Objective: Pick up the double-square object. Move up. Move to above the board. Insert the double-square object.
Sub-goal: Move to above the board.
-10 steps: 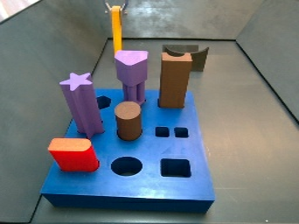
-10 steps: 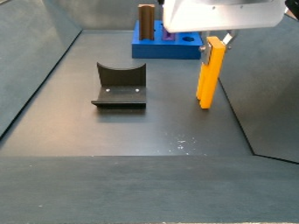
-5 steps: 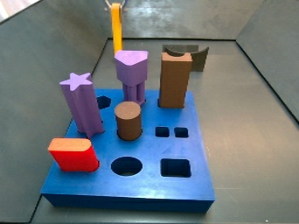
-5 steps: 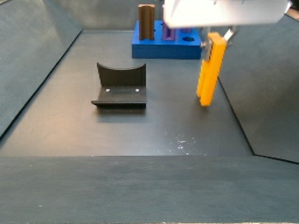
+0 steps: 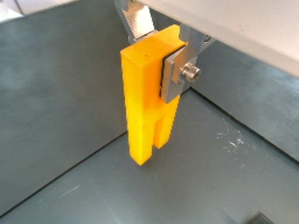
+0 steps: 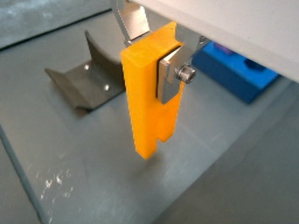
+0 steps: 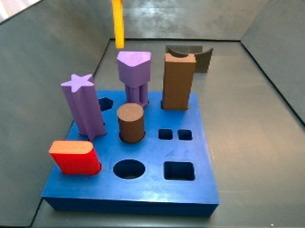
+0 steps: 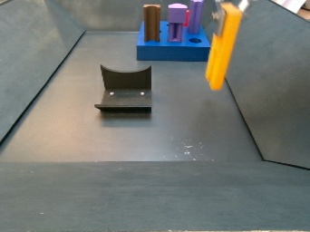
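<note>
My gripper (image 5: 158, 48) is shut on the upper end of the double-square object (image 5: 142, 105), a tall yellow-orange block; it also shows in a wrist view (image 6: 156, 48). A silver finger (image 5: 176, 72) presses one face, and the other finger (image 5: 138, 22) is behind. The block hangs upright above the dark floor, clear of it, in both side views (image 8: 222, 50) (image 7: 117, 22). The gripper body is beyond the top edge there. The blue board (image 7: 143, 183) lies apart from the block, its two small square holes (image 7: 174, 135) open. The board also shows in a side view (image 8: 169, 52) and a wrist view (image 6: 239, 74).
On the board stand a brown notched block (image 7: 177, 80), a purple star peg (image 7: 82, 107), a purple triangular peg (image 7: 135, 78), a brown cylinder (image 7: 131, 123) and a red block (image 7: 75, 157). The fixture (image 8: 123, 91) stands on the floor. Grey walls enclose the floor.
The gripper has risen with the yellow-orange block. The block's lower end has left the floor, and the gripper body has gone out of the top of one side view.
</note>
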You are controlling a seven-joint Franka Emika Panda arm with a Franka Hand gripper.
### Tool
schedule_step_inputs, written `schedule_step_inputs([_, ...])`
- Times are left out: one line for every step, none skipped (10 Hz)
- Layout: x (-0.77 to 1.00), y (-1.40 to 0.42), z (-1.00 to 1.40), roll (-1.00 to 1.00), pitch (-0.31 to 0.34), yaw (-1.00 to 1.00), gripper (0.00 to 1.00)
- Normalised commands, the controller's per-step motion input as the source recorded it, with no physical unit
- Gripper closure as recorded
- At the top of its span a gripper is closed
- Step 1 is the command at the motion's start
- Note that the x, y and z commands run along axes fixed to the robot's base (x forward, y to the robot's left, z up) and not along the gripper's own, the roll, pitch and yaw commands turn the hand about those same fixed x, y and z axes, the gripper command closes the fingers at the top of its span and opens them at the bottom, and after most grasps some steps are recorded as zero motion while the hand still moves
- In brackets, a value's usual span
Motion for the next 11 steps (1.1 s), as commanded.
schedule_step_inputs([0.33,-0.30,1.00,-0.14,0.309,0.17,1.00])
schedule_step_inputs([0.29,-0.25,1.00,-0.13,0.224,0.10,1.00])
schedule_step_inputs([0.26,-0.23,1.00,-0.10,0.160,0.07,1.00])
schedule_step_inputs([0.23,-0.22,1.00,-0.08,0.130,0.06,1.00])
schedule_step_inputs([0.15,-0.16,0.88,-0.06,0.091,0.05,1.00])
schedule_step_inputs([0.07,-0.07,0.67,-0.05,0.072,0.03,1.00])
schedule_step_inputs([0.03,-0.04,0.52,-0.05,0.060,0.03,1.00])
schedule_step_inputs([0.02,-0.04,0.41,-0.05,0.057,0.03,1.00])
schedule_step_inputs([0.24,-1.00,0.22,0.16,-0.112,-0.63,1.00])
schedule_step_inputs([0.24,-1.00,0.18,0.18,-0.090,-0.58,1.00])
schedule_step_inputs([0.25,-1.00,0.18,0.14,-0.062,-0.39,1.00])
